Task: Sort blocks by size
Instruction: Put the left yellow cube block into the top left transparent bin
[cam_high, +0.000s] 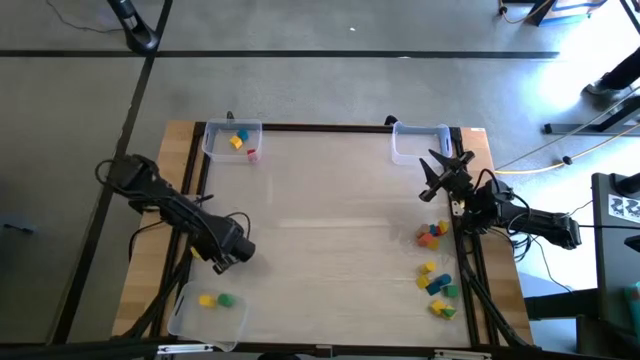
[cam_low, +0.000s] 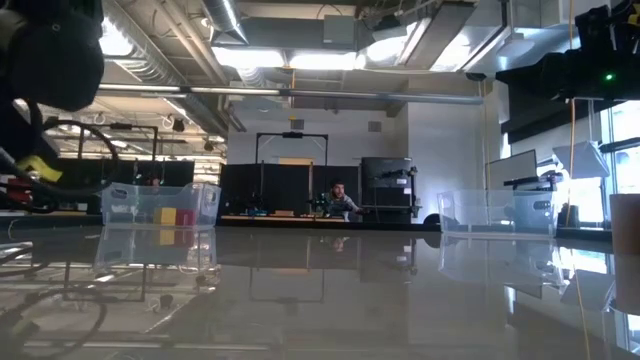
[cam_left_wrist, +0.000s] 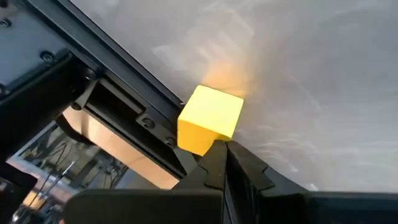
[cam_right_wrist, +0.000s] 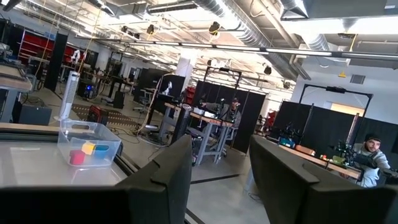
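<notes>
Worktop (cam_high: 330, 230) seen from above: pale surface with three clear trays at its edges. Left gripper (cam_high: 228, 262) sat at lower left of the overhead frame, just above the near tray (cam_high: 190, 318); its jaws were shut and empty near a yellow block (cam_left_wrist: 210, 118), plain in the left wrist view. That tray held one yellow and one green cube (cam_high: 215, 300). Upper-left tray (cam_high: 218, 146) held yellow, blue and red cubes (cam_high: 240, 142); the same tray showed in the right wrist view (cam_right_wrist: 87, 144). Upper-right tray (cam_high: 418, 142) sat by the right gripper (cam_high: 441, 168), whose jaws stood wide and held nothing. Loose blocks (cam_high: 437, 270) in orange, red, yellow, blue and green lay scattered along the lower right edge. A person (cam_right_wrist: 368, 152) sat in the room beyond.
</notes>
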